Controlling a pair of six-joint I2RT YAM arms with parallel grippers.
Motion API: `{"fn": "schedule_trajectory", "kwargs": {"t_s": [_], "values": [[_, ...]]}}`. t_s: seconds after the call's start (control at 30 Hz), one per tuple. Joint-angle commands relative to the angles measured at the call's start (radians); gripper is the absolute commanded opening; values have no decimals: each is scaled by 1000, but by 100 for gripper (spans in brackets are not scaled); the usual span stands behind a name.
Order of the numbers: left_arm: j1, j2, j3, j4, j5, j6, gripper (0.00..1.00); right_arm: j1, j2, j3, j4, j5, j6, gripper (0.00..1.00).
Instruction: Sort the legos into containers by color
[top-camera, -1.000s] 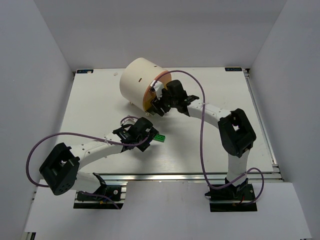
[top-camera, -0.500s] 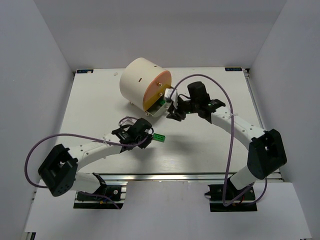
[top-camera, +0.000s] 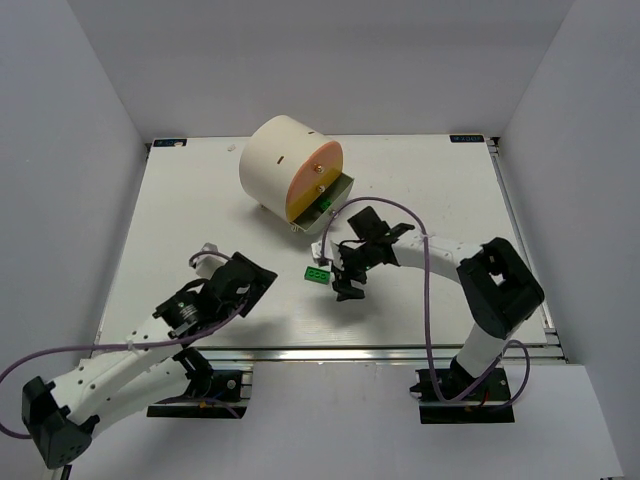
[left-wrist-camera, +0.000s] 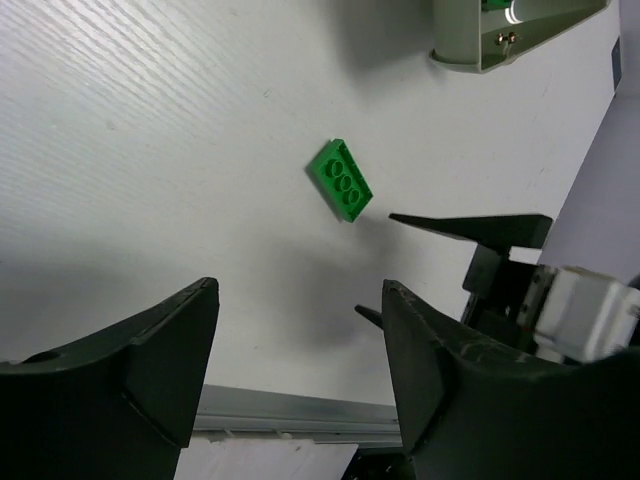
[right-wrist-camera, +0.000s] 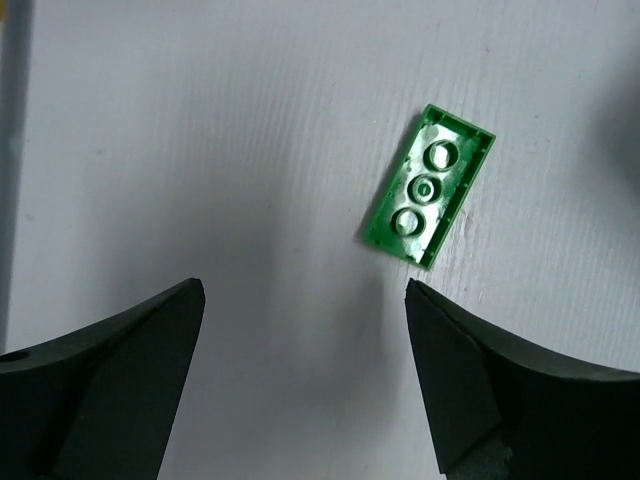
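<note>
Right gripper (right-wrist-camera: 302, 290) spread wide, nothing in it, hanging over the table (top-camera: 200, 200). One green lego (right-wrist-camera: 428, 187) lies flat, underside up, just past my right fingertip and not between the fingers. Left gripper (left-wrist-camera: 298, 290) also wide and empty, near the front edge, well apart from the lego. Drum (top-camera: 275, 160) at back. Olive-grey drawer (left-wrist-camera: 460, 35) pulled out, green bricks (top-camera: 325, 207) inside.
</note>
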Motion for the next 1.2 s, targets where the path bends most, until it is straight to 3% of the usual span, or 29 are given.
{"fn": "schedule_trajectory", "kwargs": {"t_s": [0.0,0.2,0.47,0.9,1.0,1.17], "values": [[3,-84,-29,-109,-47,24,76,44,47,30,134,129,117,86],[3,-179,-38,-178,-73,22,77,107,108,39,223,284,260,88],[-6,-158,-26,-175,-81,25,77,138,164,76,242,353,346,83],[-6,-154,-26,-178,-81,25,78,133,216,141,271,271,161,86],[-6,-156,-26,-179,-78,25,77,130,251,190,207,237,124,82],[-6,-161,-28,-181,-81,25,77,129,280,219,139,185,92,60]]}}
